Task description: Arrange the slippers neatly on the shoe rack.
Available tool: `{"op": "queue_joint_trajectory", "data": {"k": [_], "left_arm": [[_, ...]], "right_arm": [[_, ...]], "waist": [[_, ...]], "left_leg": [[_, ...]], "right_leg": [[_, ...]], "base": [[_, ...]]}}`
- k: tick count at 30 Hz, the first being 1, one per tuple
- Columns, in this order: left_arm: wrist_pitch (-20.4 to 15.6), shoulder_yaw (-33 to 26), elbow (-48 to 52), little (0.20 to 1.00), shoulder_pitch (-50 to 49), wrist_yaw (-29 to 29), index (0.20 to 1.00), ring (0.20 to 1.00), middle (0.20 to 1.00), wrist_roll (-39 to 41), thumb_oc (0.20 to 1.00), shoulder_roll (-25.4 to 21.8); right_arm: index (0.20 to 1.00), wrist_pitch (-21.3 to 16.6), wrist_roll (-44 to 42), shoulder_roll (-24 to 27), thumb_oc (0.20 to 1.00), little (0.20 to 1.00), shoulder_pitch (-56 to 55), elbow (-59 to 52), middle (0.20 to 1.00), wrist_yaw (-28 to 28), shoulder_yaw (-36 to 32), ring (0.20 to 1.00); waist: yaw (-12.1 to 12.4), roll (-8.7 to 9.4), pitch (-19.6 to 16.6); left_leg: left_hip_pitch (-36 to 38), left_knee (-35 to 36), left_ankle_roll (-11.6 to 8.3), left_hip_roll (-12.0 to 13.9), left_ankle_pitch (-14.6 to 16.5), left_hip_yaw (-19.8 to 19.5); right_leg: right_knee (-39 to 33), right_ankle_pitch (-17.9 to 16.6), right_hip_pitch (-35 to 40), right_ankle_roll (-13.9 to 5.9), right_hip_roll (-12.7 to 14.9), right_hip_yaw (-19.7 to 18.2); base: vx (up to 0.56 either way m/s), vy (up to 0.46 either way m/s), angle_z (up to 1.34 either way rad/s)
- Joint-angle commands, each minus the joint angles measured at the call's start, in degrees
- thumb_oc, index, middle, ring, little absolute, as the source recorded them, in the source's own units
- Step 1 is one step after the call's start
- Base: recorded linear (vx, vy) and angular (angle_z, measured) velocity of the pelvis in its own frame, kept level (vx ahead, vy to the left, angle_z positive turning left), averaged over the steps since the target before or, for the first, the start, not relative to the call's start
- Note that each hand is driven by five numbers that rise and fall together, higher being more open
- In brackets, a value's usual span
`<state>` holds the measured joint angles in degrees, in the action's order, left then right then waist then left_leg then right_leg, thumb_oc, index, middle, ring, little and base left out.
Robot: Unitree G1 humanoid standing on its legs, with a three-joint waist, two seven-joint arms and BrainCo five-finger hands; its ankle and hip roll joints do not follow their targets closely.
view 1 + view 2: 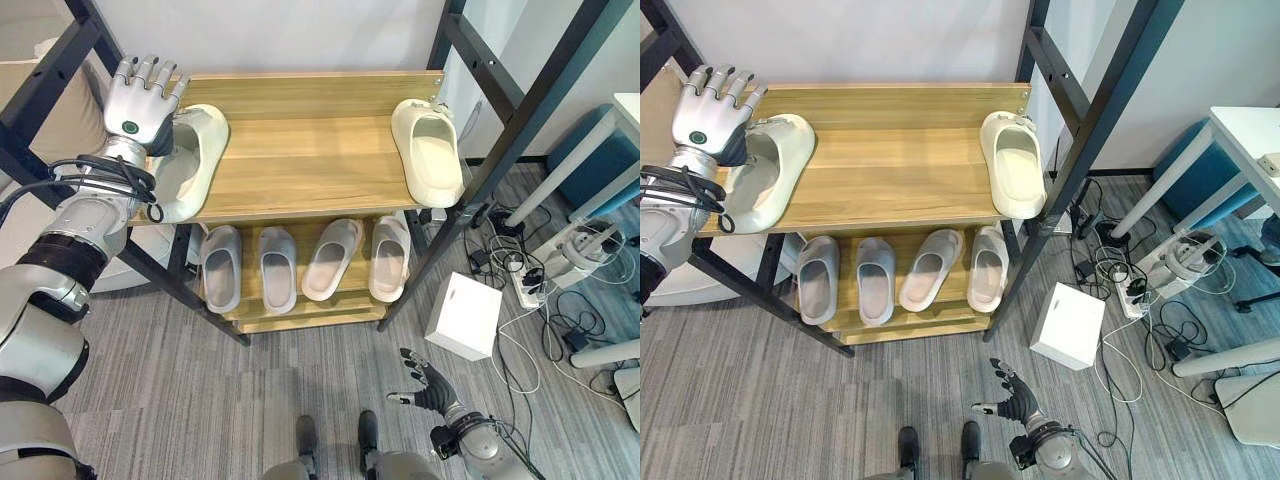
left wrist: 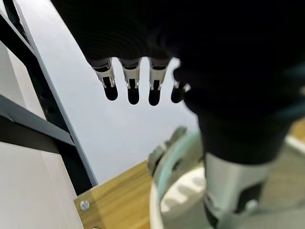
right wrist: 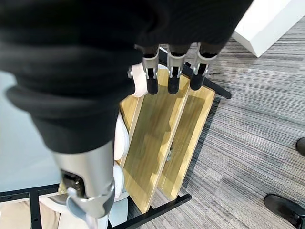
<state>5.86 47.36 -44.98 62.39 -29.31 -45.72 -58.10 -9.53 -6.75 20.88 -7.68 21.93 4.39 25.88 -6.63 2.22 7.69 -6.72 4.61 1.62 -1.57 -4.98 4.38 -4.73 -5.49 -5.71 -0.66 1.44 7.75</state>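
Observation:
Two cream slippers lie on the top board of the wooden shoe rack (image 1: 310,150). One slipper (image 1: 195,160) is at the left end and slightly askew. The other slipper (image 1: 428,150) is at the right end, overhanging the front edge a little. My left hand (image 1: 140,100) hovers over the left slipper's toe end, fingers straight and spread, thumb pointing down at its rim. Several pale grey slippers (image 1: 280,265) sit in a row on the lower shelf. My right hand (image 1: 425,385) hangs low over the carpet in front of the rack, open and holding nothing.
Black slanted frame posts (image 1: 500,140) flank the rack on both sides. A white box (image 1: 463,315) stands on the carpet right of the rack. A power strip and tangled cables (image 1: 530,285) lie further right, by white table legs (image 1: 560,175).

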Motion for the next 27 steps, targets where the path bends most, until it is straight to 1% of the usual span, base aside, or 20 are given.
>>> {"op": "queue_joint_trajectory", "data": {"k": [1, 2, 3, 4, 8, 11, 14, 15, 17, 18, 22, 27], "left_arm": [[1.41, 0.96, -6.18, 1.0, 10.18, -0.54, 1.0, 1.0, 1.0, -1.32, 1.0, -0.19], [1.29, 1.05, -6.69, 1.0, 10.26, -0.55, 1.0, 1.0, 1.0, -1.05, 1.0, 0.12], [1.2, 1.04, -7.23, 0.551, 10.32, -0.57, 0.551, 0.551, 0.551, -0.71, 0.551, 0.44], [0.6, -0.18, -6.9, 0.2, 9.82, -0.64, 0.2, 0.2, 0.2, 1.04, 0.2, 0.48], [-0.37, -2.17, -4.99, 0.2, 8.82, -1.51, 0.2, 0.2, 0.2, 3.78, 0.2, 0.85], [-0.65, -2.67, -3.02, 0.2, 8.28, -1.83, 0.2, 0.2, 0.2, 3.57, 0.2, 1.93], [-0.67, -3.59, 1.52, 0.2, 7.59, -1.75, 0.2, 0.2, 0.2, 2.63, 0.2, 2.84], [-0.93, -4.28, 5.46, 0.2, 7.06, -1.27, 0.2, 0.2, 0.2, 1.58, 0.2, 4.82], [-1.19, -3.65, 8.22, 0.2, 7.83, -0.22, 0.2, 0.2, 0.2, 0.13, 0.2, 7.35], [-1.18, -3.63, 8.21, 0.2, 7.86, -0.21, 0.2, 0.2, 0.2, 0.12, 0.2, 7.37], [-1.34, -1.46, 7.05, 0.2, 10.23, 0.51, 0.2, 0.2, 0.2, -0.56, 0.2, 10.17], [-0.54, 0.82, 3.63, 0.2, 12.99, 0.2, 0.2, 0.2, 0.2, -1.17, 0.2, 12.0]], "right_arm": [[1.0, -2.78, -1.36, 1.34, 1.0, 1.0, 0.31, -3.17, 1.0, 0.03, -3.03, 1.0], [1.0, -2.8, -1.53, 1.18, 1.0, 1.0, 0.63, -2.71, 1.0, 0.17, -2.99, 1.0], [1.0, -2.81, -1.6, 1.08, 1.0, 1.0, 0.9, -2.45, 1.0, 0.16, -2.86, 1.0], [1.0, -2.7, -1.61, 0.8, 1.0, 1.0, 0.95, -2.33, 1.0, 0.12, -2.8, 1.0], [1.0, -2.44, -1.55, 0.57, 1.0, 1.0, 1.02, -2.27, 1.0, 0.19, -2.4, 1.0], [1.0, -2.37, -1.55, 0.71, 1.0, 1.0, 0.89, -2.18, 1.0, 0.3, -2.39, 1.0], [1.0, -2.31, -1.5, 0.73, 1.0, 1.0, 0.8, -2.01, 1.0, 0.51, -2.9, 1.0], [1.0, -2.13, -1.67, 0.81, 1.0, 1.0, 0.83, -1.95, 1.0, 0.54, -3.3, 1.0], [1.0, -1.9, -2.08, 1.35, 1.0, 1.0, 0.65, -2.11, 1.0, 0.45, -3.89, 1.0], [1.0, -1.89, -2.08, 1.34, 1.0, 1.0, 0.63, -2.12, 1.0, 0.44, -3.92, 1.0], [1.0, -1.7, -2.88, 2.08, 1.0, 1.0, 0.26, -2.13, 1.0, 0.24, -4.54, 1.0], [1.0, -1.88, -3.73, 3.46, 1.0, 1.0, -0.41, -1.81, 1.0, 0.31, -5.3, 1.0]], "waist": [[0.0, 0.3, -0.48], [-0.05, 0.41, -0.49], [-0.1, 0.51, -0.47], [-0.11, 0.74, -0.53], [0.03, 0.76, -0.61], [0.06, 0.55, -0.72], [0.17, 0.09, -0.77], [0.16, -0.22, -0.89], [-0.18, -0.56, -1.1], [-0.16, -0.56, -1.09], [-0.98, -1.06, -1.27], [-2.15, -1.59, -1.14]], "left_leg": [[5.35, 0.39, 0.45, 0.87, 12.29, -2.2], [5.27, 0.39, 0.49, 0.88, 12.31, -2.01], [5.22, 0.39, 0.54, 0.87, 12.33, -1.91], [5.17, 0.39, 0.6, 0.86, 12.42, -1.63], [5.24, 0.39, 0.57, 0.8, 12.53, -1.33], [5.46, 0.39, 0.49, 0.77, 12.67, -1.41], [5.78, 0.39, 0.41, 0.71, 12.75, -1.73], [6.08, 0.39, 0.35, 0.7, 12.72, -2.05], [6.41, 0.39, 0.18, 0.82, 12.64, -2.25], [6.42, 0.39, 0.18, 0.82, 12.64, -2.26], [6.68, 0.39, -0.07, 1.03, 12.46, -1.74], [6.44, 0.39, -0.25, 1.25, 12.19, -0.79]], "right_leg": [[-0.27, 7.17, 5.58, -8.29, 4.58, 1.83], [-0.27, 7.01, 5.39, -8.37, 4.56, 1.6], [-0.27, 6.89, 5.27, -8.38, 4.54, 1.4], [-0.27, 6.64, 5.11, -8.49, 4.59, 1.25], [-0.27, 6.72, 5.07, -8.58, 4.61, 1.15], [-0.27, 7.21, 5.36, -8.46, 4.7, 1.43], [-0.27, 7.95, 5.8, -8.25, 4.71, 1.93], [-0.27, 8.49, 6.18, -7.96, 4.71, 2.18], [-0.27, 8.96, 6.65, -7.66, 4.66, 2.41], [-0.27, 8.97, 6.66, -7.66, 4.65, 2.42], [-0.27, 9.11, 6.65, -7.4, 4.53, 2.01], [-0.27, 8.97, 5.92, -7.2, 4.32, 0.89]], "base": [[0.01, 0.04, -0.13], [0.0, 0.032, -0.15], [0.0, 0.04, -0.12], [0.0, 0.026, -0.09], [0.0, 0.01, -0.09], [0.0, -0.003, -0.02], [-0.02, -0.022, 0.02], [-0.07, -0.104, 0.11], [-0.07, -0.116, 0.09], [-0.04, -0.067, 0.03], [-0.03, -0.07, 0.03], [-0.02, -0.064, -0.07]]}}
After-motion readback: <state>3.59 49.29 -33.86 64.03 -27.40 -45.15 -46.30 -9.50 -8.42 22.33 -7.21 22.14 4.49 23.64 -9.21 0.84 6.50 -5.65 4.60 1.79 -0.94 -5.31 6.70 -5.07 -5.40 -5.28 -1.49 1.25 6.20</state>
